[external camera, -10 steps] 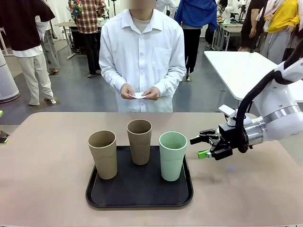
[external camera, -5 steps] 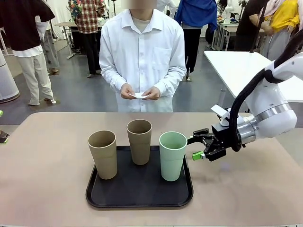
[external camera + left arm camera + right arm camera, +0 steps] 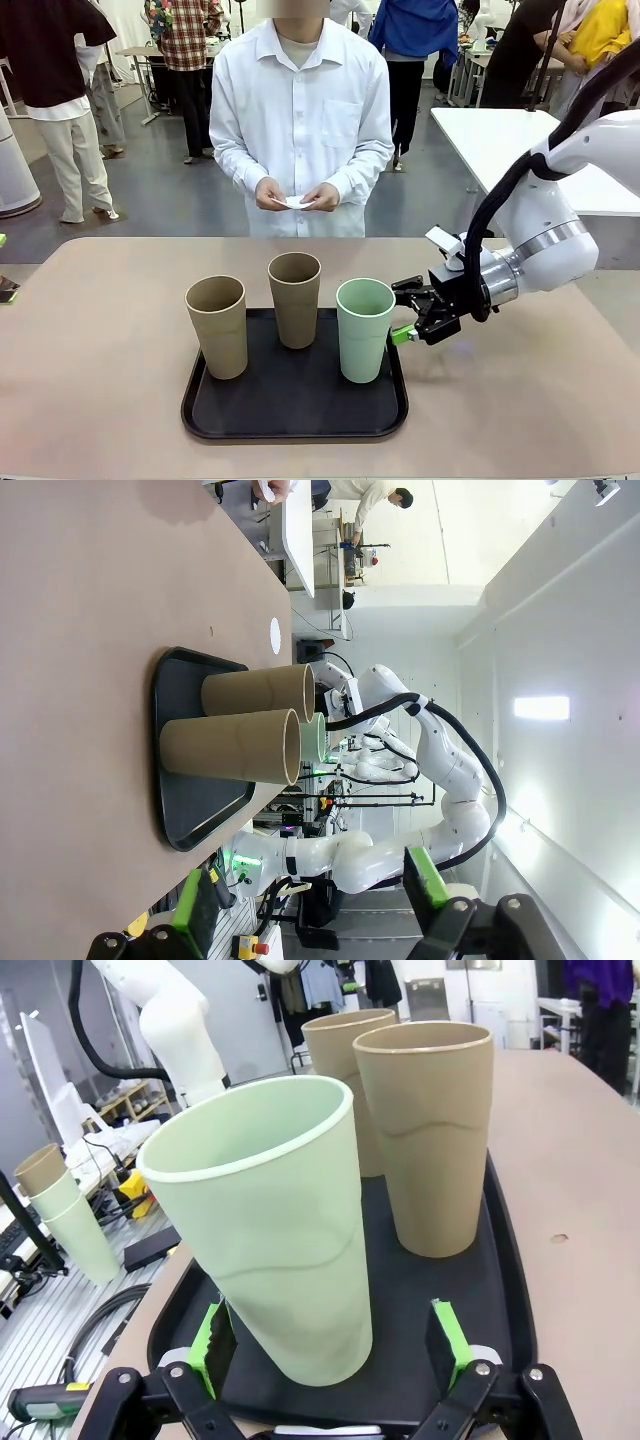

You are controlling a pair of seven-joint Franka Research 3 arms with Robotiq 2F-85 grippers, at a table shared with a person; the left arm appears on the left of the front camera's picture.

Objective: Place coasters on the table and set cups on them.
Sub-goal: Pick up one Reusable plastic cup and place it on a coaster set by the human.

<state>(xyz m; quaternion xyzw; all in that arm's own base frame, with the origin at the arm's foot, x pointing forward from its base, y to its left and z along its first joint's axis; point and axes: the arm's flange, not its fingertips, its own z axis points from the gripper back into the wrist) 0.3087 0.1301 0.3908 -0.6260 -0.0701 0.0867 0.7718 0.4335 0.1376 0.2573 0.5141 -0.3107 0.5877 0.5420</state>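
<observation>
The wide tan table (image 3: 90,330) carried the black tray (image 3: 295,425) near its robot-side edge, about the middle. Across the table from the tray stood a person in a white shirt (image 3: 300,110), both hands (image 3: 322,196) held together at waist height over the far edge. All three cups stood upright on the tray: one tan cup (image 3: 217,326) at the tray's left end, the other tan cup (image 3: 295,299) toward its far middle, and the mint green cup (image 3: 364,330) at its right end, each apart from its neighbours. The right gripper (image 3: 402,310) hung level just off the tray's right edge, its fingers spread apart; in the right wrist view the green pads (image 3: 446,1338) sat either side of the mint cup's base, not clamped on it. The left gripper (image 3: 310,900) was off to the tray's left, fingers likewise spread, with open air between them. Between the person's fingers, well beyond the tray, was a small white paper piece, probably the coasters (image 3: 293,202), though too small to count.
</observation>
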